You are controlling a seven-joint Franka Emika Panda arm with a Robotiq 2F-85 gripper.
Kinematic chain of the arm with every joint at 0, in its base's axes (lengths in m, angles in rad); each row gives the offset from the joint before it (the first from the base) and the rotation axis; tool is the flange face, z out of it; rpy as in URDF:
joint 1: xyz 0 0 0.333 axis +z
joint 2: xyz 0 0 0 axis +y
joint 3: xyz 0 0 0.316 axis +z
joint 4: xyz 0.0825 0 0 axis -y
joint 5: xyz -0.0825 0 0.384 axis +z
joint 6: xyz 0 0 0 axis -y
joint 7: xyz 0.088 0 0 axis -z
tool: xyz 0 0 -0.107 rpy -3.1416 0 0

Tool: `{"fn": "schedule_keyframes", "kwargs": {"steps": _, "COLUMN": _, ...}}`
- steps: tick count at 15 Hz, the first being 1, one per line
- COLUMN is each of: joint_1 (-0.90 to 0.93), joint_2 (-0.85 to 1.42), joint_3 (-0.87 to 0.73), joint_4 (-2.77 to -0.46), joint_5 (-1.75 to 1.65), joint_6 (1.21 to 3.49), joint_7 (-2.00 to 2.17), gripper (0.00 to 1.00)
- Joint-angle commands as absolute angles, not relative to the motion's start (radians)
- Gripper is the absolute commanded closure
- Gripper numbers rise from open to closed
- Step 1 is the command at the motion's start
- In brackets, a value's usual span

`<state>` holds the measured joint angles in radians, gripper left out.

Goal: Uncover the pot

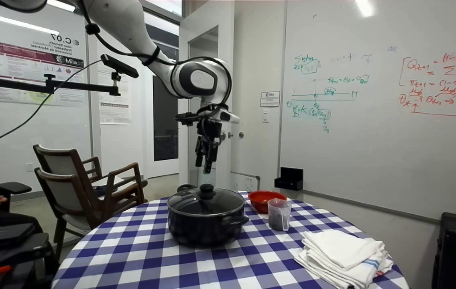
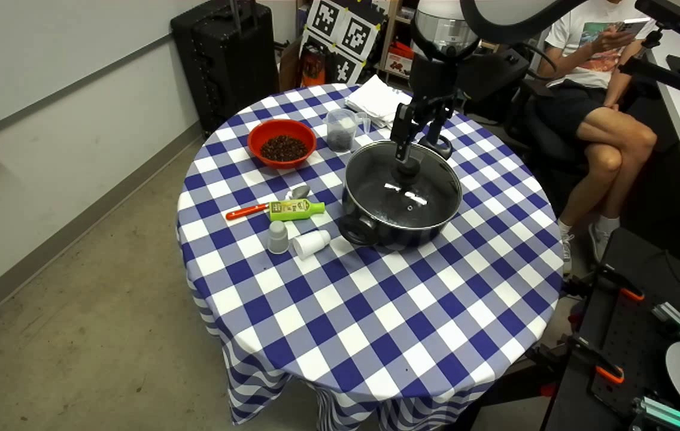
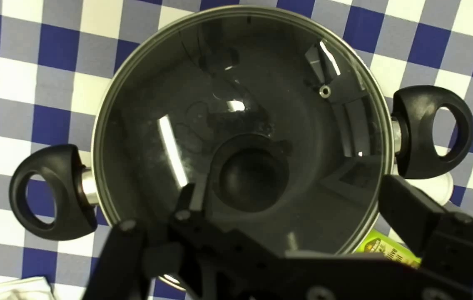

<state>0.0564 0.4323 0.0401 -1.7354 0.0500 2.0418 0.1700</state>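
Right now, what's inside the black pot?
Only darkness shows through the glass lid on the pot; I make out no contents. The knob, glare and, from above, the fingers cover parts I cannot judge.

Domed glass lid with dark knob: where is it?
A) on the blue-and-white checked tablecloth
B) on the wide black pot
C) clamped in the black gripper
B: in both exterior views the domed glass lid sits on the wide black pot; the black gripper, open, holds nothing.

We see the black, two-handled pot [image 1: 204,230] standing upright on the table [image 1: 139,257]. We find its glass, dark-knobbed lid [image 3: 245,123] in place.
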Motion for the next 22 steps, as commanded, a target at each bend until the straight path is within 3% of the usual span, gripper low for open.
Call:
{"fn": "schedule_keyframes", "kwargs": {"steps": 1, "joint_1": 0.070, "joint_2": 0.473, "joint_3": 0.014, "joint_4": -1.694, "joint_5": 0.033, "joint_6": 2.034, "joint_7": 0.229, "gripper": 0.00}}
{"fn": "schedule_keyframes", "kwargs": {"steps": 22, "joint_1": 0.086, "joint_2": 0.554, "joint_3": -0.007, "joint_4": -1.649, "joint_5": 0.039, "joint_6": 2.060, "joint_7": 0.400, "gripper": 0.00}}
